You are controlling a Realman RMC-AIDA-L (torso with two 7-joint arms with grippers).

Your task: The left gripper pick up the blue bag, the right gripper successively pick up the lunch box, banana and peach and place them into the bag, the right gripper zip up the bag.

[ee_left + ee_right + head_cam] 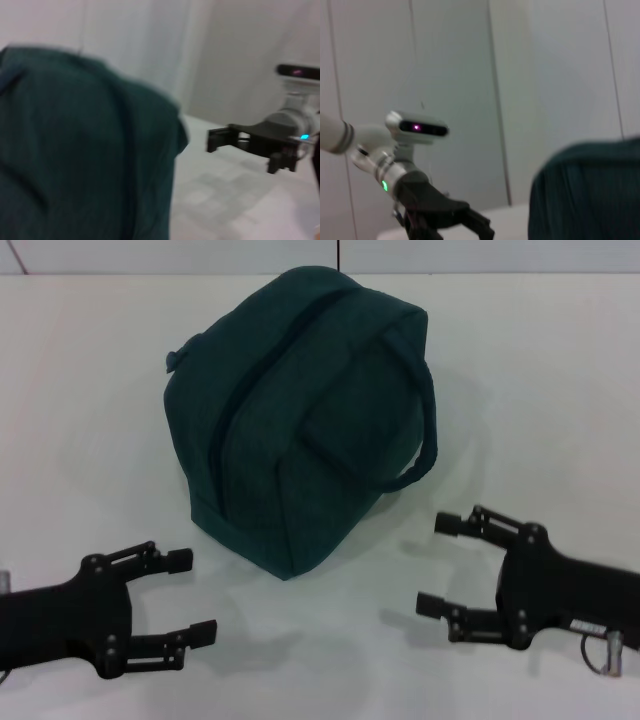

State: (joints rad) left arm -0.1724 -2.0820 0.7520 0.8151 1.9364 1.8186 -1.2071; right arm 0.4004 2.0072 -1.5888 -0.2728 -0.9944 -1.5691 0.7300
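Both grippers open beside blue bag point(295, 410).

White table point(80, 390) under even light; pale panelled wall point(545, 75) with vertical seams behind.

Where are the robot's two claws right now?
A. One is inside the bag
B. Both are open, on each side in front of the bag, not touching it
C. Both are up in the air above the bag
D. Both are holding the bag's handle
B. In the head view the left gripper and the right gripper have spread fingers and sit apart from the blue bag, which looks closed.
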